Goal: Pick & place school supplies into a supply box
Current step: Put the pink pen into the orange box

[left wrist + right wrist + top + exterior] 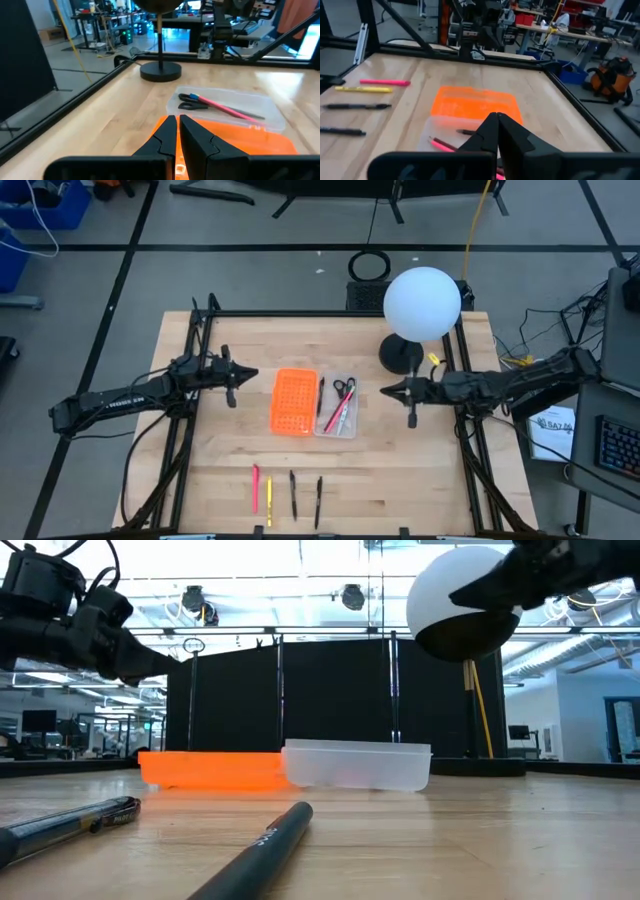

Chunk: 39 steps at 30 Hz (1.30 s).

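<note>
You've got a small clear plastic rectangular tray (335, 426) sitting near the middle of the pale wood-plank table (420, 470), long side touching an orange perforated rectangular piece (292, 401) at its 9 o'clock. Inside the tray, in the high view: small silver scissors with black handles (344, 389), a thin pink-red pen (340, 412) lying lengthwise, and a thin dark pen (320, 396) along the edge nearest the orange piece.

Four more thin sticks lie in a row well apart from the tray, toward 6 o'clock near the table's front edge: a pink pen (255, 486), a yellow pencil (269, 500), and two black pens (293, 494) (318, 501).

Your left gripper (232, 385) hovers at the orange piece's 9 o'clock, fingers pressed together with nothing between them. Your right gripper (410, 406) hovers at the tray's 3 o'clock, near but not touching, fingers also closed and empty. A white globe lamp on a round black base (421, 303) stands at the tray's 1 o'clock.
</note>
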Motion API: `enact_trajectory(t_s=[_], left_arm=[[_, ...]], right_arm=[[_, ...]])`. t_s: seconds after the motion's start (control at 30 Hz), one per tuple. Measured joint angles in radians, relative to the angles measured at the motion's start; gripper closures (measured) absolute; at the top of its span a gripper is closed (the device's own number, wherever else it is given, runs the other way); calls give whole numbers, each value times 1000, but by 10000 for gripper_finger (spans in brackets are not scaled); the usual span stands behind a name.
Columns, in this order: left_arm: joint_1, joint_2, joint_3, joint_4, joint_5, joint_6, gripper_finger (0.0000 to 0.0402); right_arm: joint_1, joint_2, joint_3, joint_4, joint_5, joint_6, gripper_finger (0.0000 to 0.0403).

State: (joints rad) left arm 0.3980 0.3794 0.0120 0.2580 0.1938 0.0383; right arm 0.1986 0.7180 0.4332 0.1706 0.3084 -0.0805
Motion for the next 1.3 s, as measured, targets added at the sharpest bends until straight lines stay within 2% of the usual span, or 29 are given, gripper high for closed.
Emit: enact_trajectory(t_s=[0.27,0.47,0.63,0.77,0.83,0.93,1.03,1.1,1.2,1.3], left_arm=[[0,0,0,-3,-39,1,371],[0,0,0,-52,-32,-77,371],[-1,0,0,-87,80,-173,371],[-19,1,22,-126,91,-209,372],[-68,11,78,-251,15,-189,383],[-174,52,227,-516,-178,-187,395],[-302,95,416,-680,-351,-260,396],[-391,136,543,-777,-462,-345,397],[-516,219,722,-932,-611,-551,398],[-632,337,868,-1112,-656,-766,398]], right_arm=[[0,-224,-77,-17,-27,-39,403],[0,-387,-172,-17,-81,-19,403],[0,-435,-236,25,-78,14,403],[0,-431,-310,111,-77,7,403],[0,-431,-365,205,-77,-31,403],[0,-435,-413,359,-77,-102,403],[-1,-430,-411,365,-77,-120,403],[-1,-431,-408,403,-77,-146,403],[-1,-432,-403,424,-76,-179,403],[-1,-431,-404,420,-77,-202,403]])
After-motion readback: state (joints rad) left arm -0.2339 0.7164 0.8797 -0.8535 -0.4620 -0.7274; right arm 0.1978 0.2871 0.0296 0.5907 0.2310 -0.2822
